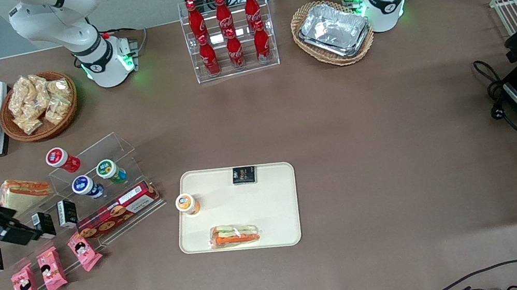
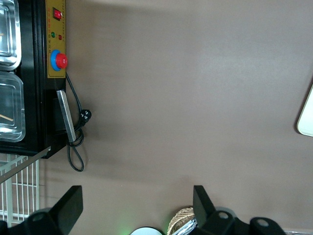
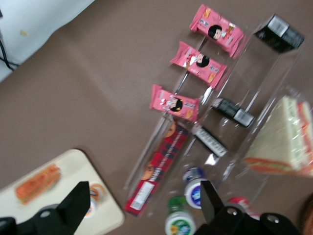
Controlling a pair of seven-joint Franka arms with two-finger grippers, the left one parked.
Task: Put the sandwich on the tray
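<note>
The small clear-wrapped sandwich [image 1: 234, 235] with orange and green stripes lies flat on the cream-beige tray [image 1: 273, 200], at the tray's edge nearest the front camera. Both show in the right wrist view too, the sandwich [image 3: 38, 183] on the tray [image 3: 73, 164]. A tray corner shows in the left wrist view [image 2: 307, 115]. My gripper [image 1: 18, 233] is open and empty. It hangs above the clear display shelf toward the working arm's end of the table, well apart from the tray. In the right wrist view the gripper [image 3: 142, 205] holds nothing between its fingers.
An orange-capped bottle [image 1: 187, 203] and a black box [image 1: 244, 174] also sit on the tray. The acrylic shelf [image 1: 97, 156] holds a wedge sandwich [image 1: 25, 193], small bottles, black boxes, a red cookie box [image 1: 118, 209] and pink packets [image 1: 52, 269]. A cola rack [image 1: 229, 34] and baskets stand farther back.
</note>
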